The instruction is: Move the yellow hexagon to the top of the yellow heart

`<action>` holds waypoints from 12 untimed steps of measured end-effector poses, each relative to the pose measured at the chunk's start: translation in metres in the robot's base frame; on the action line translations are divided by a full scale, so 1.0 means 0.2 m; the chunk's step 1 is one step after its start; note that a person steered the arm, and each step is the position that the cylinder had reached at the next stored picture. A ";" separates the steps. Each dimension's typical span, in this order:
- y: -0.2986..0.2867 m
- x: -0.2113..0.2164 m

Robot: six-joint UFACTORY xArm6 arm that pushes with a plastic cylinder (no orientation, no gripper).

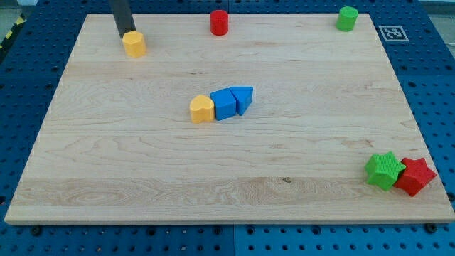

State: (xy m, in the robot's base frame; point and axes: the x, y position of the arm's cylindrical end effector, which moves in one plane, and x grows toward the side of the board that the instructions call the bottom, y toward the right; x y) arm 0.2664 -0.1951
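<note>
Currently my tip [129,32] touches the yellow hexagon [134,44] near the tabletop [142,178] top-left corner; no fingers fitted, so nothing is grasped. Recommend pushing toward centre, stopping just above the yellow heart [202,109], clear of the blue blocks [232,102].

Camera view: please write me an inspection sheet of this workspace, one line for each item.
Surface: wooden board, flat, lying on a blue perforated base.
Job's things: yellow hexagon near the view's top left; yellow heart at the middle, touching the blue cube.
Clutter: blue cube and blue triangle in a row beside the heart; red cylinder and green cylinder at the top edge; green star and red star touching, bottom right.
Grippers: none; my tip is at the hexagon's top edge.
Cables: nothing seen.
Surroundings: printed marker tag top right.
</note>
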 end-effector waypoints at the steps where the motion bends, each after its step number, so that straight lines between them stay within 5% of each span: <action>1: 0.08 0.06; 9: 0.15 0.69; 12: 0.62 0.75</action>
